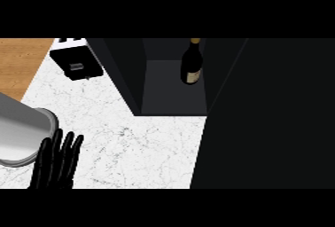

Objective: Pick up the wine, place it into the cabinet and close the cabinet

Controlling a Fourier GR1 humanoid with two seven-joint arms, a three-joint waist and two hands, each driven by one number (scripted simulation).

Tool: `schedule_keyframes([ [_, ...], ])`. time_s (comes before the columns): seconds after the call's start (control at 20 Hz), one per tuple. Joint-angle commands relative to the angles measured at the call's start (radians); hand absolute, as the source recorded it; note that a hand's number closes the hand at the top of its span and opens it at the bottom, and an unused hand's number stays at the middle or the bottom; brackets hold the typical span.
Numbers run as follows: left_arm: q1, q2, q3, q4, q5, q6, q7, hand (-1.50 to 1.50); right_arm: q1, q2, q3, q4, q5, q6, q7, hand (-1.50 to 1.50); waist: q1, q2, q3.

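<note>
The wine bottle [191, 62], dark with a pale label and a gold top, stands upright inside the dark cabinet [171, 95], toward the right of its shelf. The cabinet's door [268, 115] is a large black panel swung open at the right, covering much of the view. My left hand [57, 159] shows at the lower left with its fingers straight and pointing up, resting over the marble counter and holding nothing. My right hand shows nowhere; the open door may hide it.
A black toaster [76, 62] sits on the white marble counter [131, 137] at the upper left. A wooden surface [20, 62] lies beyond it at the left edge. A grey metal container is at the lower left.
</note>
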Motion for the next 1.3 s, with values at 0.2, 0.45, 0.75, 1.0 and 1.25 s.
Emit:
schedule_keyframes([
  [0.2, 0.092, 0.063, 0.162, -0.041, 0.085, -0.086, -0.024, -1.5, 0.025, -0.029, 0.164, -0.075, -0.094, 0.065, 0.017, 1.5, 0.003, 0.001, 0.001],
  [0.45, 0.135, 0.1, 0.268, -0.03, 0.151, -0.17, -0.017, -1.5, 0.039, 0.015, 0.441, -0.125, 0.093, -0.011, 0.077, 1.5, -0.003, -0.004, -0.001],
  [0.75, 0.169, 0.16, 0.397, -0.012, 0.215, -0.272, 0.014, -1.5, -0.086, 0.015, 0.623, -0.01, 0.222, -0.197, 0.023, 1.5, 0.003, -0.003, -0.001],
  [1.0, 0.149, 0.183, 0.471, 0.036, 0.269, -0.343, 0.032, -1.5, -0.122, 0.013, 0.682, -0.008, 0.239, -0.296, 0.042, 1.5, 0.0, -0.004, -0.003],
  [1.25, 0.209, 0.215, 0.521, -0.003, 0.316, -0.404, 0.062, -1.5, -0.194, 0.013, 0.732, 0.065, 0.338, -0.432, -0.02, 1.5, 0.01, -0.007, -0.002],
])
